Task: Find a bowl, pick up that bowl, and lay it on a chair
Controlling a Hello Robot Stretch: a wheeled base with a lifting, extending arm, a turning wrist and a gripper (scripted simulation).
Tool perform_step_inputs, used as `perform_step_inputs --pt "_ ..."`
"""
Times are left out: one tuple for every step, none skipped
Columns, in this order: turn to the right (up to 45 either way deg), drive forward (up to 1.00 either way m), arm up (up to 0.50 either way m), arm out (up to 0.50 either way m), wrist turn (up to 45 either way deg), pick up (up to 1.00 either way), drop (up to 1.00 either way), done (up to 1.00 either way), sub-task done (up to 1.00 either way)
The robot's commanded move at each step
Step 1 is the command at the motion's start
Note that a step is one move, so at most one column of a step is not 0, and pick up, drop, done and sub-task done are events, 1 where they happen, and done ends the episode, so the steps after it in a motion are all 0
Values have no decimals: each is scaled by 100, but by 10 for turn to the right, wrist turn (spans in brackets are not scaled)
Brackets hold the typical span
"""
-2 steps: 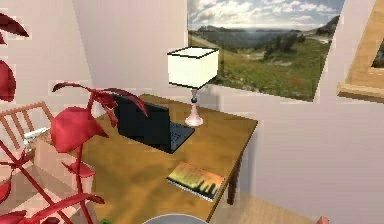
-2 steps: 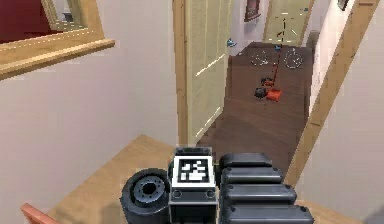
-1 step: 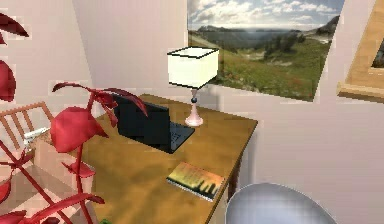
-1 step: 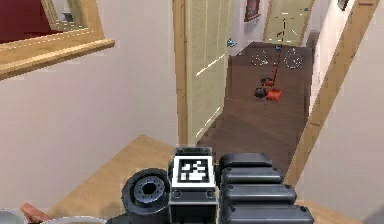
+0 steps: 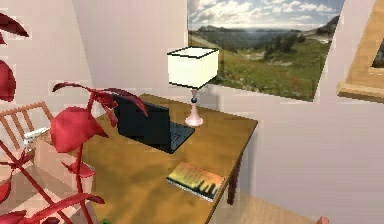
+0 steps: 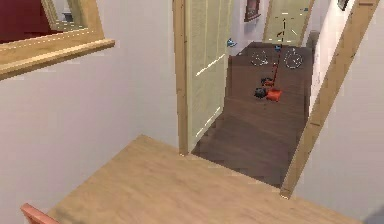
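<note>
A wooden chair [image 5: 22,128] with a slatted back stands at the forward view's left, behind red leaves. A wooden desk [image 5: 222,140] carries a dark laptop [image 5: 150,126], a table lamp [image 5: 193,70] with a cream shade and pink base, and a book [image 5: 197,181] near its front corner.
A red-leaved plant [image 5: 70,135] crowds the forward view's left. A landscape picture [image 5: 265,45] hangs on the wall behind the desk. In the arm side view an open doorway [image 6: 255,90] leads into a dark-floored hall with a bicycle [image 6: 278,58] and a small orange object [image 6: 270,94]. Light wood floor [image 6: 180,185] lies in front.
</note>
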Motion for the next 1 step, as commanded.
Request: perform_step_inputs --pt "0 0 -32 0 0 0 0 0 0"
